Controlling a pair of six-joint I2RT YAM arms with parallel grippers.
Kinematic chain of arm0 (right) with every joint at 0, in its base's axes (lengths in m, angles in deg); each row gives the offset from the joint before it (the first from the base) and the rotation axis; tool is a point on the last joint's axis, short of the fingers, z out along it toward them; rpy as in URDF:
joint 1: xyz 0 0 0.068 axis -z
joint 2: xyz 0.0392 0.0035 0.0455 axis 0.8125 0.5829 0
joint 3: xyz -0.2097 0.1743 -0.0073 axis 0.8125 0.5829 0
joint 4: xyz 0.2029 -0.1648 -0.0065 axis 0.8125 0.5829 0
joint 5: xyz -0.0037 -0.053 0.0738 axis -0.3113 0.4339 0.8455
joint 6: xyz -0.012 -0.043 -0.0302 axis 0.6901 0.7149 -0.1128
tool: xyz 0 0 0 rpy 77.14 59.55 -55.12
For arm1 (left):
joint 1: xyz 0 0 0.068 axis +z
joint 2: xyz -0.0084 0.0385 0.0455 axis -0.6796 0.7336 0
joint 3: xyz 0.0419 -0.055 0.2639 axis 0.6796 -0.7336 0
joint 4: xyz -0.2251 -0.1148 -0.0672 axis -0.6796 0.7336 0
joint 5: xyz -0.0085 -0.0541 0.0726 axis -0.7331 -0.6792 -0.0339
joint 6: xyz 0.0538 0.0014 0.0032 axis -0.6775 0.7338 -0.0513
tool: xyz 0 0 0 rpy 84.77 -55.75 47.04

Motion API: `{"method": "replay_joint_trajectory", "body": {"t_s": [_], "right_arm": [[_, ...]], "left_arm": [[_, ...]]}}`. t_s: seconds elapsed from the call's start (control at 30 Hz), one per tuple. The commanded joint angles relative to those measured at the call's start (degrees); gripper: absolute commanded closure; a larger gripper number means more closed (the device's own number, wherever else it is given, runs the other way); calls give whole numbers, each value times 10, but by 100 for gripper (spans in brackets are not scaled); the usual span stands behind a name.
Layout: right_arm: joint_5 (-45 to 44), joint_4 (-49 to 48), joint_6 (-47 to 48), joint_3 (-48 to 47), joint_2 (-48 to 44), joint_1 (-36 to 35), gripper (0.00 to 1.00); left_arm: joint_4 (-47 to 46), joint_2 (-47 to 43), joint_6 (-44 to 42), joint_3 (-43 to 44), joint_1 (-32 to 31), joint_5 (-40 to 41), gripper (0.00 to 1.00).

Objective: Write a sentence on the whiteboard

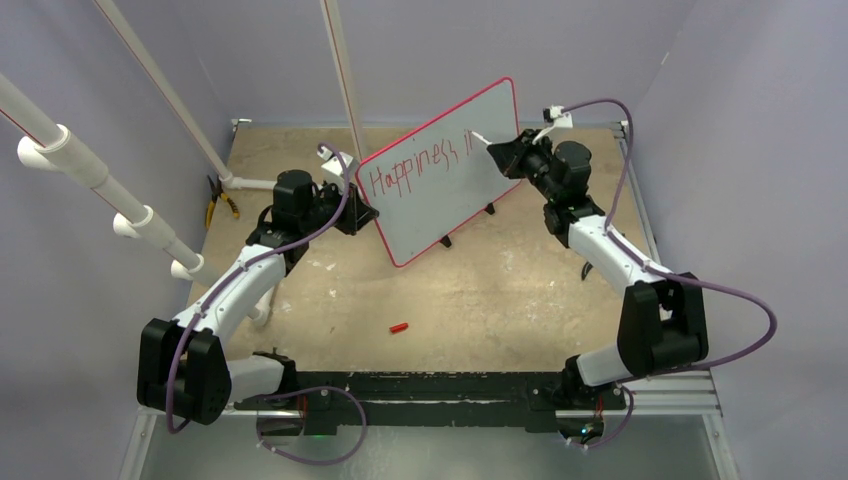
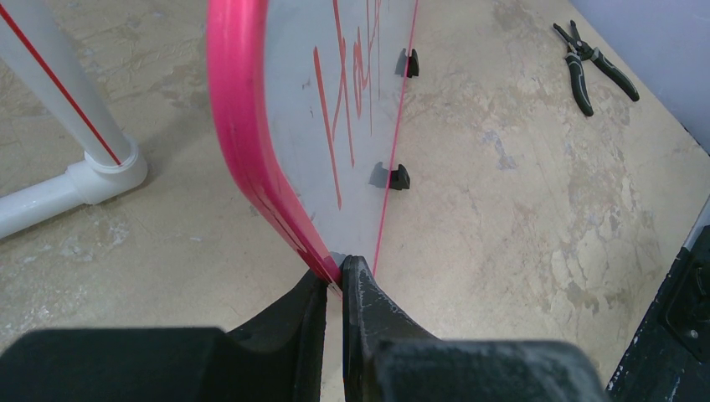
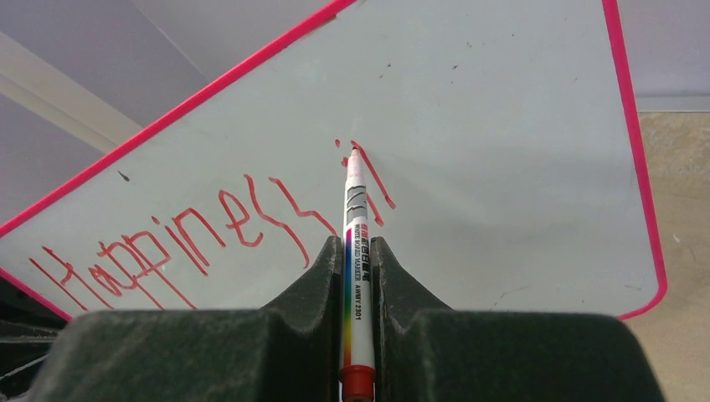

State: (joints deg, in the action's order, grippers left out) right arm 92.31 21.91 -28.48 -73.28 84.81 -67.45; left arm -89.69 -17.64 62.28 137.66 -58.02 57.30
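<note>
The whiteboard (image 1: 455, 195) stands tilted on its black feet (image 2: 400, 177) at the far middle of the surface (image 1: 480, 300), between the two arms. The left end effector (image 2: 342, 266) is pressed together on the red rim (image 2: 243, 126) at the board's left edge. The right end effector (image 3: 358, 244) pinches a marker (image 3: 356, 205) by the barrel. The marker tip touches the board beside the last red stroke. The sentence (image 3: 209, 239) reads "Happiness i" plus one slanted stroke, so the step in hand appears to be the second word.

To do this step well:

1. Hold the left pinch firm. The board rests only on small feet and would likely slide or tip back under marker pressure.
2. Press the tip lightly and square to the board. Too much force may push the marker back through the fingers.
3. Follow the rising slant of the existing letters and match their height.
4. Lift the tip clear between letters to avoid stray joining lines.
5. Watch the space to the right rim. It looks too short for many more words, so plan a second line below the first.
</note>
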Motion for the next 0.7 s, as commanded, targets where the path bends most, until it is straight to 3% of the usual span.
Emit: {"method": "replay_joint_trajectory", "body": {"t_s": [0.0, 0.67], "right_arm": [[6, -31, -2, -33, 12, -1, 100], [-44, -43, -20, -32, 25, -1, 100]], "left_arm": [[-1, 11, -19, 8, -10, -6, 100], [-2, 12, -19, 8, -10, -7, 100]]}}
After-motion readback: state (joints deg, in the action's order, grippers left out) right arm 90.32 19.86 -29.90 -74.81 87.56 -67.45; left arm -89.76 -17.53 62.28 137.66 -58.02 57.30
